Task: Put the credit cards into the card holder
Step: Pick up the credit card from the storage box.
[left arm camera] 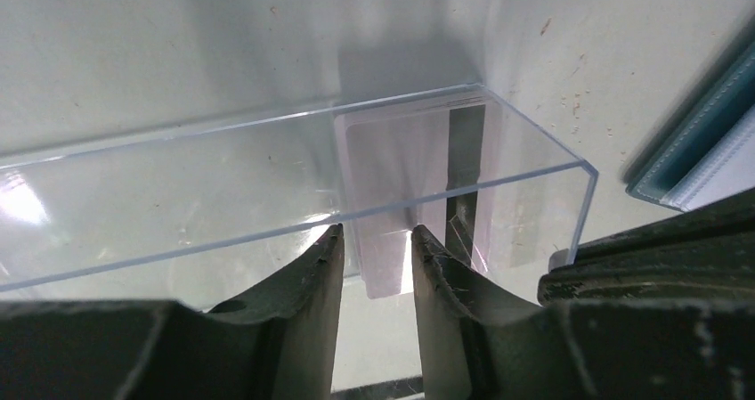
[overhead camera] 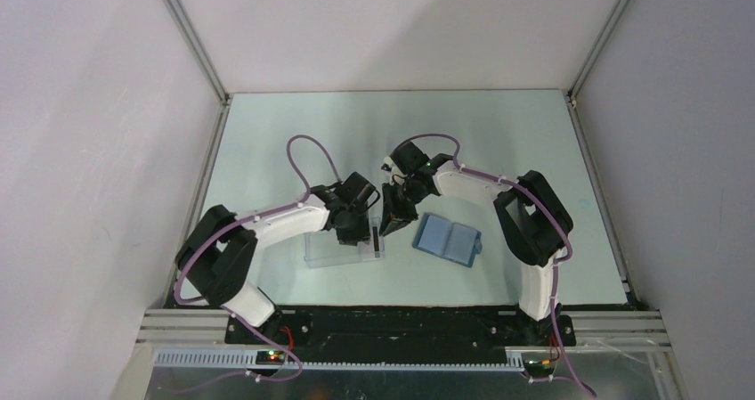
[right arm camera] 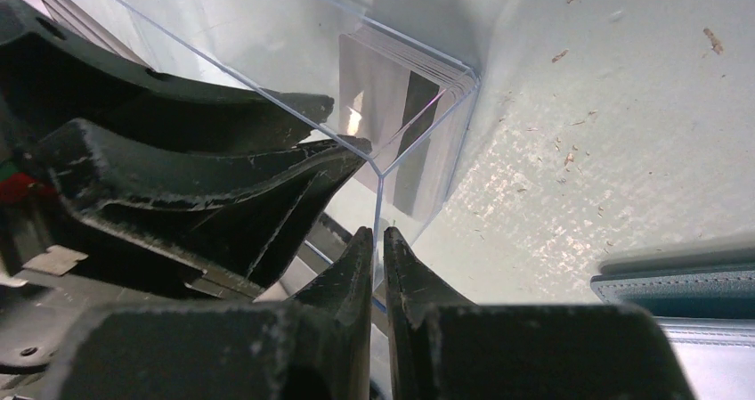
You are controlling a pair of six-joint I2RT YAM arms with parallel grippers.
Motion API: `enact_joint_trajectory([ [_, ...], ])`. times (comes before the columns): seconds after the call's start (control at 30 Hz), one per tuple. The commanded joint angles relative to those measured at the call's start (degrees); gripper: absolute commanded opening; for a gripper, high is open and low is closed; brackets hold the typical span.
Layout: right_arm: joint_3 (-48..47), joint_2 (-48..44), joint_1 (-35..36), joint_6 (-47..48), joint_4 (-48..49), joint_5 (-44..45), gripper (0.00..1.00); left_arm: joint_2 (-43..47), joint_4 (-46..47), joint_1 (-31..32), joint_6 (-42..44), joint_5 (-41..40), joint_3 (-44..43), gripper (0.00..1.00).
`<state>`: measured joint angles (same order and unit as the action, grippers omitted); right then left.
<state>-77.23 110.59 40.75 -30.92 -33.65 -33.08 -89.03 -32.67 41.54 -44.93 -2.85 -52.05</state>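
Right gripper [right arm camera: 378,237] pinches the clear box [right arm camera: 223,57] corner; left gripper [left arm camera: 374,240], slightly open, straddles the credit cards [left arm camera: 401,155].

We think this is a robot laboratory cell. Plain white walls [overhead camera: 89,151] close the pale green table [overhead camera: 294,119] on the left, right and far sides, and aluminium frame bars [overhead camera: 190,35] run along their corners. The left arm [overhead camera: 267,222] and the right arm [overhead camera: 472,182], carrying purple cables [overhead camera: 307,142], are bolted to a black base plate [overhead camera: 401,324] at the near edge. A slotted cable duct [overhead camera: 383,357] lies in front of it.
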Motion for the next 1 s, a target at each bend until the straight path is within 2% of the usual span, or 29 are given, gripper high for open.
enact_joint_trajectory([
  [0.0,0.06,2.53,0.95,1.82,-2.51,1.26,0.11,-1.17,1.10,-0.24,0.69,0.02,-0.34,0.38],
  [0.63,0.06,2.81,0.99,1.91,-2.49,1.08,0.11,0.08,1.57,-0.04,0.81,0.83,-1.61,0.15],
  [0.97,0.06,2.80,0.95,2.00,-2.61,0.93,0.11,2.44,1.94,0.78,-0.07,1.28,-3.39,0.13],
])
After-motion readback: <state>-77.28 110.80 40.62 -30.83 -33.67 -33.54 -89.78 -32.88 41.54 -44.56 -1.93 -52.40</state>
